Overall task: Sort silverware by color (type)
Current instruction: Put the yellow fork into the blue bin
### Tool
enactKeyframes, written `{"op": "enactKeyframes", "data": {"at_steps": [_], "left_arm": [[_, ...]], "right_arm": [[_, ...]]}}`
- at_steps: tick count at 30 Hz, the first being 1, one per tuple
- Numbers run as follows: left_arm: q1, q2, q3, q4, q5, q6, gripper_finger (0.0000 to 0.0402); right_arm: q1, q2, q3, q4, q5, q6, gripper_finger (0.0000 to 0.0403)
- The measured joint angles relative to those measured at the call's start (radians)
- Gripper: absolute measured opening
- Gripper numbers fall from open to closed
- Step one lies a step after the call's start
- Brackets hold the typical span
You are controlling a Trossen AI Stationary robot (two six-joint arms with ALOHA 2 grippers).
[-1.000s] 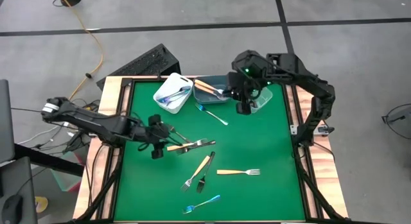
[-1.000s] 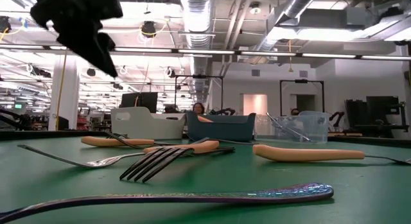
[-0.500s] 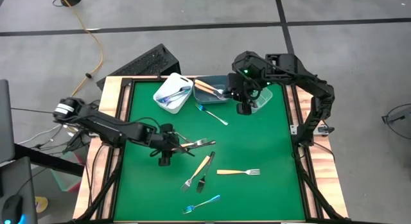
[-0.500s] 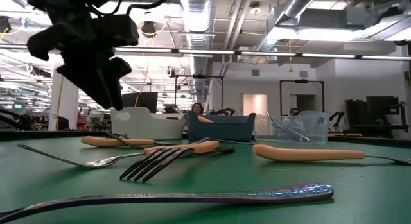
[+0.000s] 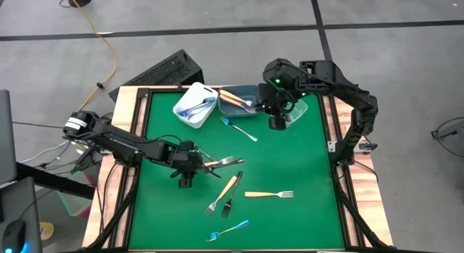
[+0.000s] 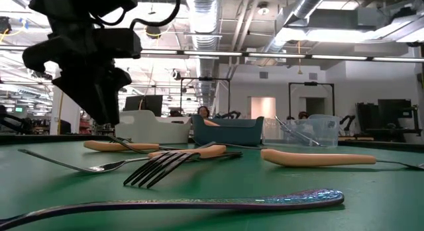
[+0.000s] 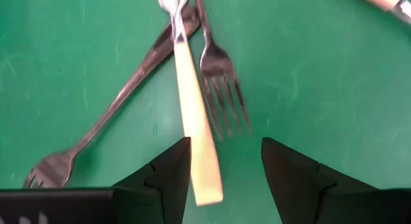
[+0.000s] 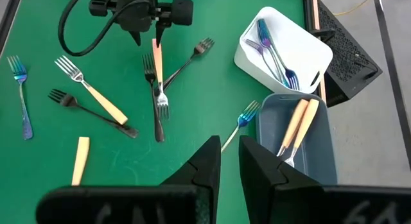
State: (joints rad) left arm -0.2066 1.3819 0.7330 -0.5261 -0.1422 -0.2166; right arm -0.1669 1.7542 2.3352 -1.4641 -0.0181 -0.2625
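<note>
Fingers of the left gripper [image 5: 186, 179] stand apart over the crossed pile of silverware at mid-table. From above, the yellow-handled fork [image 5: 205, 165] lies just beside that gripper, on the side toward the right arm, its long axis running roughly across the green mat [image 5: 290, 159]. The right gripper [image 5: 276, 122] hangs well apart from it, next to the grey-blue bin [image 5: 241, 108], so the left arm is plainly the nearer one.

At table height, the left gripper [image 6: 93, 79] hangs above the yellow handle's [image 6: 111, 146] near end, not touching it; a dark fork [image 6: 173, 162] and a blue-handled fork [image 6: 179, 202] lie in the foreground.

Through the left wrist camera, the two fingers [image 7: 168, 179] are spread, and the yellow handle [image 7: 192, 140] runs lengthwise between them, its free end sitting nearer one finger than the other, with a metal fork head [image 7: 221, 89] close alongside. My reading is that the closing must catch the handle across its width, so a slight shift to centre it seems needed.

The right wrist camera shows its own fingers [image 8: 205, 166] only narrowly parted and holding nothing, looking over the white bin [image 8: 286, 54] with blue-handled pieces inside, and the grey-blue bin [image 8: 321, 153] holding yellow-handled ones.
</note>
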Motion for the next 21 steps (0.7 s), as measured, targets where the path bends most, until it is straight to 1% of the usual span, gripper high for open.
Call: {"op": "enactKeyframes", "data": {"at_steps": [2,5,12,16,21], "left_arm": [[0.0,0.0,-0.003,-0.022,-0.001,0.017,0.0174],[0.009,0.0,-0.03,0.023,0.016,0.03,0.0174],[0.037,0.0,-0.116,0.065,0.03,-0.024,0.0174],[0.039,0.0,-0.128,0.11,0.03,-0.019,0.0174],[0.04,0.006,-0.129,0.129,0.031,0.022,0.0174]], "right_arm": [[0.0,0.0,0.0,-0.002,0.0,0.0,0.0071],[0.0,0.0,0.0,-0.002,0.0,0.0,0.0071],[0.0,0.0,0.0,-0.002,0.0,-0.007,0.0071],[0.0,0.0,0.0,-0.002,0.0,-0.007,0.0071],[0.0,0.0,0.0,-0.002,0.0,-0.007,0.0071]]}}
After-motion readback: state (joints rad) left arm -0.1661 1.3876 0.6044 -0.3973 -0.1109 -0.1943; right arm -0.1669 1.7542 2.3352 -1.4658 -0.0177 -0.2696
